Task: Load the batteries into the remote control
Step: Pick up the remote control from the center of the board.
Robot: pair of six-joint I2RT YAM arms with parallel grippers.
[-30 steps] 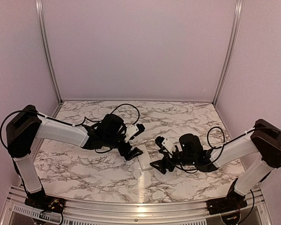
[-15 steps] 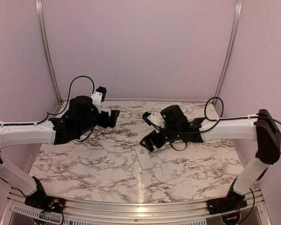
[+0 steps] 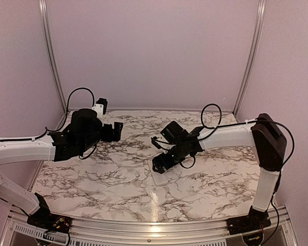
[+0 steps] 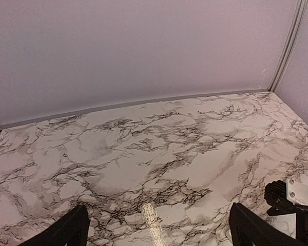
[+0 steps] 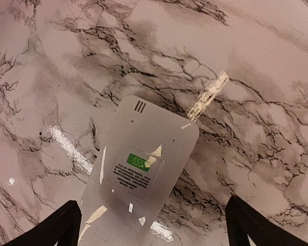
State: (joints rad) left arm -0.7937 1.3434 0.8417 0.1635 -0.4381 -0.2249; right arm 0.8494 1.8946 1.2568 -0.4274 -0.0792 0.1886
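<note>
right gripper [image 5: 153,225] spread wide, above remote control [image 5: 138,174]

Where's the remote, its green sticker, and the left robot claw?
remote control [image 5: 138,180], right wrist view, middle of its back.
green sticker [image 5: 137,161], right wrist view, sticker's middle.
left gripper [image 3: 117,131], top view, between its fingertips.

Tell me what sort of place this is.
Likely a robot test cell: a marble-patterned tabletop boxed in by plain walls and aluminium posts, holding a left arm, a right arm and a white remote control.
</note>
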